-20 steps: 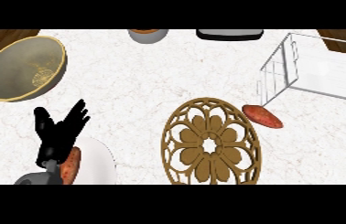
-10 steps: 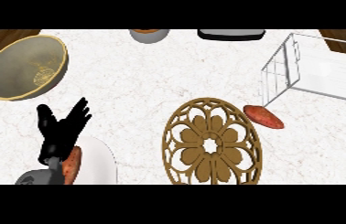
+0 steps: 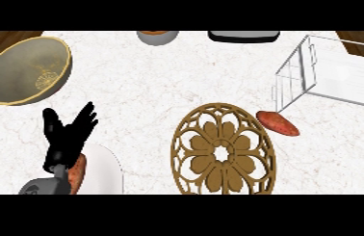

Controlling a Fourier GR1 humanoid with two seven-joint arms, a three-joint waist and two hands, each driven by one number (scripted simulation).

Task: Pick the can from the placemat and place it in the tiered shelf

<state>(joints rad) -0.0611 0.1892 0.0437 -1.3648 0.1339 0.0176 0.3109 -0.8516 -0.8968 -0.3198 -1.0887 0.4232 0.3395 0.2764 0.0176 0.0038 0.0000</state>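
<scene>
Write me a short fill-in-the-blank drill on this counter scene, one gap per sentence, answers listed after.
1. The round brown openwork placemat has no ____ on it.
2. The orange-red oval vegetable lies between the placemat and the white wire ____.
3. The only hand in view is the robot's black ____ hand, fingers up.
4. The gold-rimmed ____ sits at the counter's upper left.

Answers: can; shelf; left; bowl
</scene>
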